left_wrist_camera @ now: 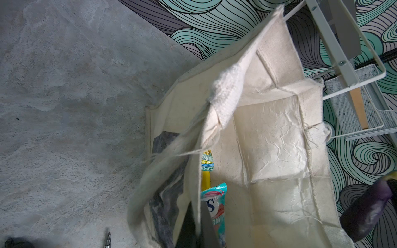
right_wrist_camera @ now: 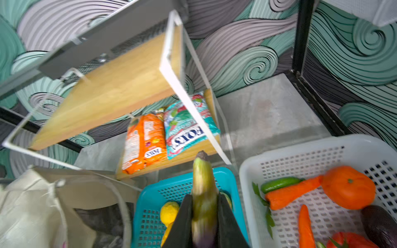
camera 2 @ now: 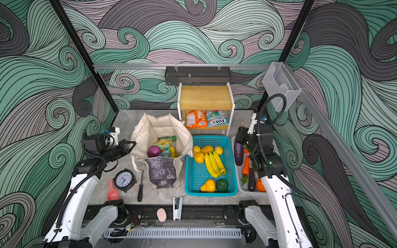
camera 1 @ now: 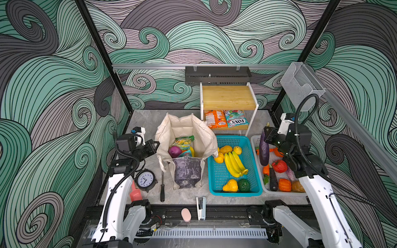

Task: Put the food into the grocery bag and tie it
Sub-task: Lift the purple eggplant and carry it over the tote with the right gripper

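The right claw [right_wrist_camera: 204, 216] is clenched on the neck of a purple eggplant [camera 1: 263, 150], which hangs stem-up over the left edge of the white basket [camera 1: 256, 140], just beside the teal basket [camera 1: 236, 139]. The left claw [left_wrist_camera: 196, 233] is pinched shut on the left rim of the bag [camera 1: 182, 126], so that its mouth is held wide; canvas is seen between the jaws in the left wrist view. Inside the bag a purple onion [camera 1: 174, 151], a yellow-green packet [camera 1: 183, 142] and a teal packet [left_wrist_camera: 214, 203] are already lying, with something yellow beside them. The step in hand is judged to be the carrying of the eggplant to the bag, partway through loading; the tying is not yet begun. Much food is left outside: bananas [camera 1: 235, 164] and other fruit in the teal basket, vegetables in the white basket, two packets under the shelf [camera 1: 227, 96]. For the next move the eggplant must be carried across the teal basket, raised clear of the bag's right rim, brought over the open mouth and only then released. A long fruit held by one end may swing, so a catch on the canvas edge is to be guarded against.
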